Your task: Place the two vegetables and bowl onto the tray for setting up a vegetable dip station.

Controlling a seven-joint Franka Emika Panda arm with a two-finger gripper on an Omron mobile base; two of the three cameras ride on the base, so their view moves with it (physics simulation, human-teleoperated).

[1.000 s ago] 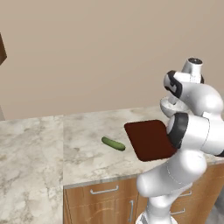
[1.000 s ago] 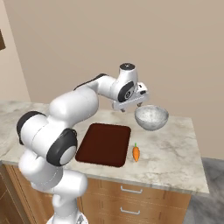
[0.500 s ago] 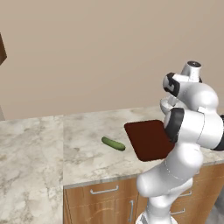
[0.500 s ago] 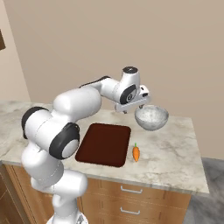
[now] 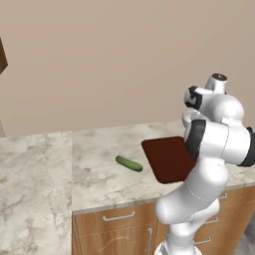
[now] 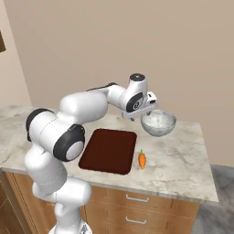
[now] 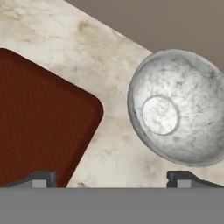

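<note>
right base view: pincer (image 6: 139, 116) moved closer to bowl (image 6: 158, 122), jaws wide.

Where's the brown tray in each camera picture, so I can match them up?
Left base view: tray right of centre, its right part behind the arm.
Right base view: tray at centre, on the counter.
Hand view: tray at left.
Shared landmark: its rounded corner toward the wall.

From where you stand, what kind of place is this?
Most likely a kitchen: a marble-look counter over wooden drawers, with a bowl, a carrot and a cucumber lying out on it.
</note>
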